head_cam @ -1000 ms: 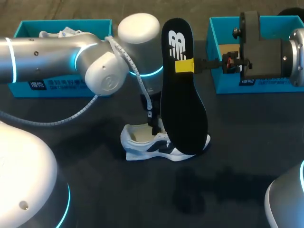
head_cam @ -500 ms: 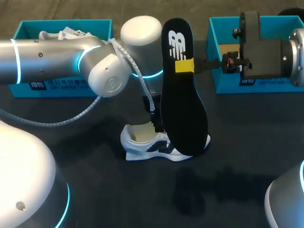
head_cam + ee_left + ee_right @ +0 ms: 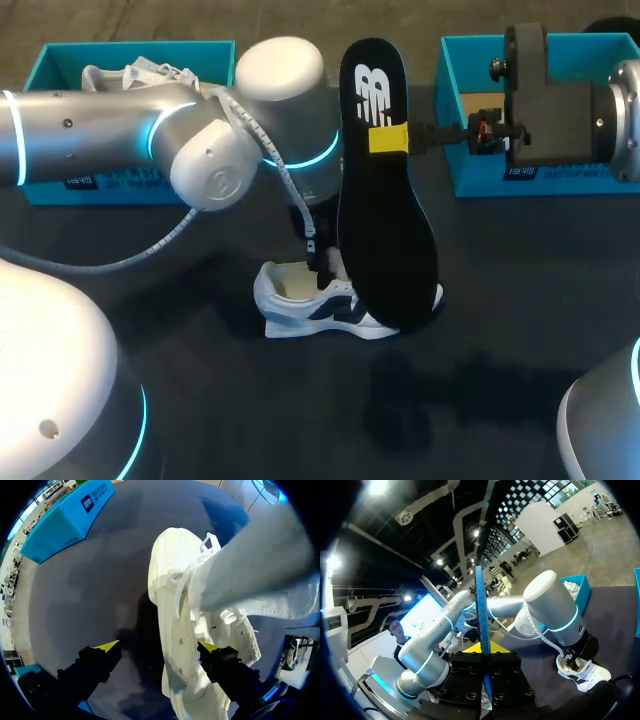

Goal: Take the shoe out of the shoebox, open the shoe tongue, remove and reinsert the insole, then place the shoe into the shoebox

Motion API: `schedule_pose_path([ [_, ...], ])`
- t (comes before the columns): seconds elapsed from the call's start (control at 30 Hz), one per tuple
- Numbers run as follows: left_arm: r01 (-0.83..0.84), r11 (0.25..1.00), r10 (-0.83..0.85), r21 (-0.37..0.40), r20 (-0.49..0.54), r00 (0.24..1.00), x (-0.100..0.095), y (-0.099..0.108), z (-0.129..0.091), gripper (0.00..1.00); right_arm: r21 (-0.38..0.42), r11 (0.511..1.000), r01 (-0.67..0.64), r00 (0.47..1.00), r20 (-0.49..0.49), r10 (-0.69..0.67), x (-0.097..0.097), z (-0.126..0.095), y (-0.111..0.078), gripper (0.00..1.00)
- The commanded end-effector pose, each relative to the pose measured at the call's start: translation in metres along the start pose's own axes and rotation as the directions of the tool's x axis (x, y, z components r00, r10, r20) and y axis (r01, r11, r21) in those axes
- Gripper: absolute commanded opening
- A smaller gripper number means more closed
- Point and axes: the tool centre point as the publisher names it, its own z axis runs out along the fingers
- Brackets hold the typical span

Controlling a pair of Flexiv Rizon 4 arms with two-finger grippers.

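Head view: right claw (image 3: 389,138) pinches upright insole (image 3: 386,245).

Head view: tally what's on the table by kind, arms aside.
Shoeboxes: 2, both teal, left and right
Shoes: 1, white, outside the boxes
Insoles: 1, black, held upright over the shoe
Total: 4
A white bundle sits in the left box; I cannot tell what it is, so it is not counted.
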Motion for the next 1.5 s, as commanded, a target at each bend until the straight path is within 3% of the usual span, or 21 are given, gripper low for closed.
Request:
schedule_pose_path([
  [0.03, 0.004, 1.0, -0.004, 0.014, -0.005, 1.0, -0.001, 0.007, 0.001, 1.0, 0.001, 1.0, -0.002, 1.0, 0.002, 0.002, 0.0, 0.004, 0.001, 0.0],
  [0.13, 0.006, 1.0, -0.006, 0.019, -0.005, 1.0, -0.002, 0.008, 0.0, 1.0, 0.001, 1.0, -0.002, 1.0, 0.002, 0.002, 0.0, 0.004, 0.001, 0.0],
  [0.23, 0.007, 1.0, -0.007, 0.025, -0.01, 1.0, -0.003, 0.008, 0.001, 0.78, 0.001, 1.0, -0.002, 1.0, 0.002, 0.002, 0.0, 0.004, 0.001, 0.0],
  [0.33, 0.0, 1.0, 0.0, 0.025, -0.012, 1.0, -0.001, 0.006, 0.002, 0.47, 0.001, 1.0, -0.002, 1.0, 0.002, 0.002, 0.0, 0.004, 0.001, 0.0],
  [0.4, -0.005, 1.0, 0.005, 0.026, -0.012, 1.0, 0.0, 0.005, 0.002, 0.4, 0.001, 1.0, -0.002, 1.0, 0.002, 0.002, 0.0, 0.004, 0.001, 0.0],
  [0.5, -0.009, 1.0, 0.01, 0.03, -0.02, 1.0, 0.003, 0.005, 0.004, 0.15, 0.001, 1.0, -0.002, 1.0, 0.002, 0.002, 0.0, 0.004, 0.001, 0.0],
  [0.63, -0.014, 0.999, 0.016, 0.037, -0.038, 0.999, 0.005, 0.006, 0.006, 0.0, 0.001, 1.0, -0.002, 1.0, 0.002, 0.002, 0.0, 0.004, 0.001, 0.0],
  [0.77, -0.036, 0.998, 0.039, 0.055, -0.064, 0.997, 0.006, 0.006, 0.004, 0.0, 0.001, 1.0, -0.002, 1.0, 0.002, 0.002, 0.0, 0.004, 0.001, 0.0],
  [0.93, -0.179, 0.982, 0.187, 0.065, -0.157, 0.97, 0.004, 0.005, -0.009, 0.0, 0.001, 1.0, -0.002, 1.0, 0.002, 0.002, 0.0, 0.004, 0.001, 0.0],
  [1.17, -0.448, 0.893, 0.441, 0.039, -0.266, 0.857, 0.0, 0.002, -0.028, 0.0, 0.001, 1.0, -0.002, 1.0, 0.002, 0.002, 0.0, 0.004, 0.001, 0.0],
  [1.33, -0.627, 0.772, 0.618, 0.103, -0.353, 0.703, -0.007, 0.0, -0.036, 0.0, 0.001, 1.0, -0.002, 1.0, 0.002, 0.002, 0.0, 0.004, 0.001, 0.0],
  [1.4, -0.738, 0.651, 0.733, 0.178, -0.4, 0.55, -0.009, -0.001, -0.039, 0.0, 0.001, 1.0, -0.002, 1.0, 0.002, 0.002, 0.0, 0.004, 0.001, 0.0],
  [1.47, -0.801, 0.564, 0.785, 0.201, -0.431, 0.445, -0.009, -0.002, -0.041, 0.0, 0.001, 1.0, -0.002, 1.0, 0.002, 0.002, 0.0, 0.004, 0.001, 0.0],
  [1.5, -0.84, 0.482, 0.83, 0.249, -0.435, 0.348, -0.009, -0.002, -0.043, 0.0, 0.001, 1.0, -0.002, 1.0, 0.002, 0.002, 0.0, 0.004, 0.001, 0.0],
])
